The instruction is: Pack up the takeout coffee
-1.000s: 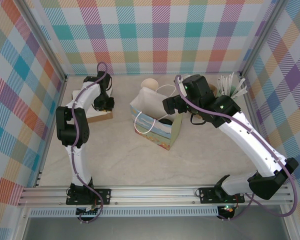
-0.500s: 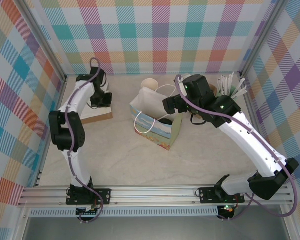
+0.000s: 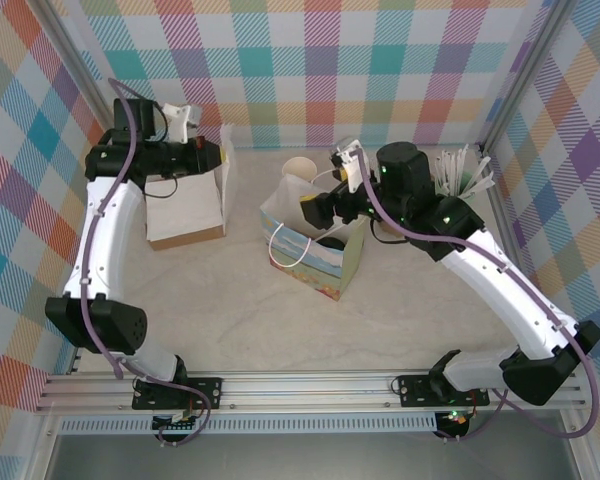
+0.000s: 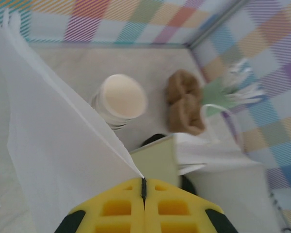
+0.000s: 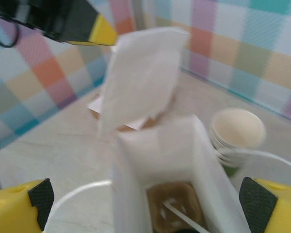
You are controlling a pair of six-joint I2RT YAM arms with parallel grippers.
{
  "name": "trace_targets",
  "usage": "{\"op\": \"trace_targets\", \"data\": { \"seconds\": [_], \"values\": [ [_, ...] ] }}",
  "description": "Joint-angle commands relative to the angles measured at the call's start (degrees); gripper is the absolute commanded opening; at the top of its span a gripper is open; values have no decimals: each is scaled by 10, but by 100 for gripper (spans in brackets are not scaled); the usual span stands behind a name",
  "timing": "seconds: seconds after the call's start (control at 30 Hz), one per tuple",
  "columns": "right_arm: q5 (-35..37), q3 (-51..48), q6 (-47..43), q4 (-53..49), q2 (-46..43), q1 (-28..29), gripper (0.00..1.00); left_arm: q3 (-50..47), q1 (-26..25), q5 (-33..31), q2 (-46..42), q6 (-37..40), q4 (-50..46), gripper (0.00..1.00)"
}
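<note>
My left gripper is clamped on the top edge of a white napkin, which hangs loose, raised off to the left of the gift bag. My right gripper sits directly over the bag's mouth, jaws spread wide with nothing in them. The takeout coffee is, I think, the dark shape down inside the bag, but the wrist view into it is too blurred to be sure.

My main worry is the napkin. It is limp, so it could drape over the bag's rim or snag a rope handle rather than dropping in. The right gripper above the mouth also blocks the way in, so I risk knocking one arm into the other. The bag looks light, and a nudge could tip it into the stack of paper cups just behind it.

There is open table in front of the bag and on its left, up to the napkin tray. The room behind it and to its right is tight.
</note>
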Motion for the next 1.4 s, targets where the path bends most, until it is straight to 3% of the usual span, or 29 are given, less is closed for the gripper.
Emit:
{"op": "trace_targets", "data": {
  "seconds": [0.0, 0.13, 0.3, 0.73, 0.8, 0.97, 1.17, 1.3, 1.37],
  "values": [
    [-133, 28, -23, 98, 31, 1, 100, 24, -2, 114, -38, -33, 51, 0],
    [-170, 83, -10, 123, 88, 15, 100, 40, -5, 144, -57, -77, 85, 0],
    [-166, 149, 16, 155, 162, 40, 100, 66, -22, 168, -65, -94, 93, 0],
    [-125, 217, 101, 241, 268, 83, 100, 88, -43, 146, -57, -110, 76, 0],
    [-107, 224, 107, 244, 275, 86, 92, 88, -46, 145, -56, -112, 77, 0],
    [-71, 227, 111, 237, 273, 86, 53, 88, -51, 140, -57, -112, 77, 0],
    [-45, 221, 65, 175, 238, 86, 19, 91, -51, 119, -69, -115, 80, 0],
    [-42, 231, 23, 96, 212, 86, 3, 93, -51, 112, -87, -125, 101, 9],
    [-39, 242, -6, 53, 198, 85, 0, 93, -51, 104, -102, -123, 111, 18]
  ]
}}
